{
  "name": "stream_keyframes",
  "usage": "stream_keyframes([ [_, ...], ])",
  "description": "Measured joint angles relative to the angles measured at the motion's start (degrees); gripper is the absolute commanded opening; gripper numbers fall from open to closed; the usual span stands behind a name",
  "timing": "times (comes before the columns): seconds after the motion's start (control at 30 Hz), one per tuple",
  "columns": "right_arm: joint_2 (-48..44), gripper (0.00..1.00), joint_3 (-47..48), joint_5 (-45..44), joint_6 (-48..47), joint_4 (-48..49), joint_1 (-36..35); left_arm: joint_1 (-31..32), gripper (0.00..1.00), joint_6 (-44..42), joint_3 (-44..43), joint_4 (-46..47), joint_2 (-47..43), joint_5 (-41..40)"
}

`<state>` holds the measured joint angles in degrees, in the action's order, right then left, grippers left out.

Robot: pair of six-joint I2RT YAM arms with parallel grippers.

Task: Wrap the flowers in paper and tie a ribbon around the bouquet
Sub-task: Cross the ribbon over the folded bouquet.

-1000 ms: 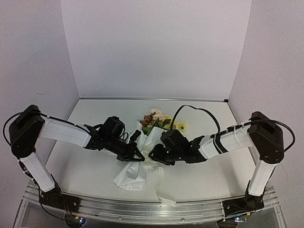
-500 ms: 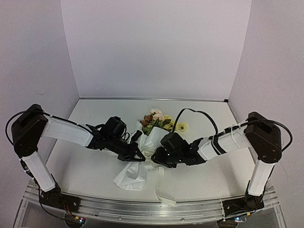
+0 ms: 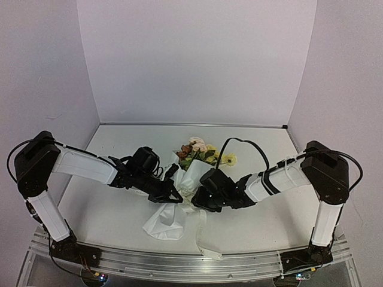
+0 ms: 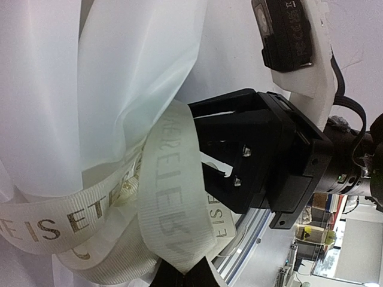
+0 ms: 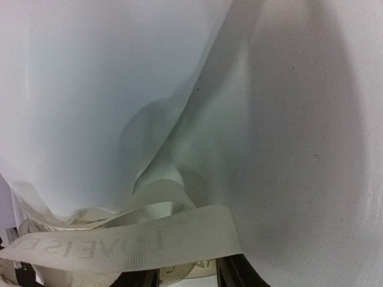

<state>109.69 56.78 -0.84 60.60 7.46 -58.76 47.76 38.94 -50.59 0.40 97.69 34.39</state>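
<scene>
The bouquet lies in the middle of the table, its flowers [image 3: 197,150] pointing away and the white paper [image 3: 167,222] cone narrowing toward me. A cream ribbon [image 4: 173,209] with gold lettering loops round the cone's neck; its loose tail [image 3: 203,239] trails to the front edge. My left gripper [image 4: 185,276] is shut on a ribbon end, just left of the neck [image 3: 175,195]. My right gripper [image 5: 188,276] is pressed up against the paper [image 5: 90,89] from the right, jaws apart, with a ribbon band [image 5: 137,242] lying across its fingers [image 5: 236,272].
An aluminium rail [image 3: 179,263] runs along the near table edge. White walls close in the back and both sides. A black cable [image 3: 239,139] arcs above the right arm, close to the flowers.
The right arm has slid left, bringing its gripper closer to the bouquet's neck and the left gripper. The left arm and the bouquet have stayed put.
</scene>
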Motion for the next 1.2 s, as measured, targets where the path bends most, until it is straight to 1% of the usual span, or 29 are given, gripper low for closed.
stream_keyframes([
  [0.1, 0.1, 0.19, 0.3, -0.1, -0.1, -0.4, 0.0, -0.2, 0.00, 0.0, 0.0, -0.4, 0.0, -0.1],
  [0.13, 0.1, 0.15, 0.4, -0.2, -0.2, -0.6, 0.1, -0.2, 0.00, 0.0, 0.0, -0.5, 0.0, -0.1],
  [0.2, 0.1, 0.05, 0.6, -0.3, -0.7, -1.0, 0.2, -0.3, 0.00, 0.0, 0.0, -0.5, 0.0, -0.1],
  [0.27, -0.1, 0.00, 0.7, -0.5, -0.9, -1.3, 0.2, -0.3, 0.00, 0.0, 0.0, -0.5, 0.0, -0.2],
  [0.4, -1.6, 0.00, 0.7, -0.8, -1.8, -2.6, 0.2, -0.5, 0.00, 0.0, 0.0, -0.5, 0.0, -0.6],
  [0.7, -10.4, 0.00, 0.7, -0.8, -3.9, -4.2, 0.2, -2.9, 0.00, 0.8, 0.0, -0.3, -0.6, -3.1],
  [0.9, -10.9, 0.00, 1.1, 0.3, -5.1, -6.0, 0.1, -4.3, 0.00, 1.7, 0.0, 0.4, -1.9, -3.1],
  [1.0, -10.9, 0.00, 3.0, 0.3, -6.4, -8.6, -0.1, -4.4, 0.00, 2.1, 0.0, 0.9, -2.3, -3.0],
  [1.2, -10.8, 0.00, 10.8, -0.1, -10.5, -13.0, -0.2, -5.2, 0.02, 4.7, 0.4, 1.6, -3.2, -2.0],
])
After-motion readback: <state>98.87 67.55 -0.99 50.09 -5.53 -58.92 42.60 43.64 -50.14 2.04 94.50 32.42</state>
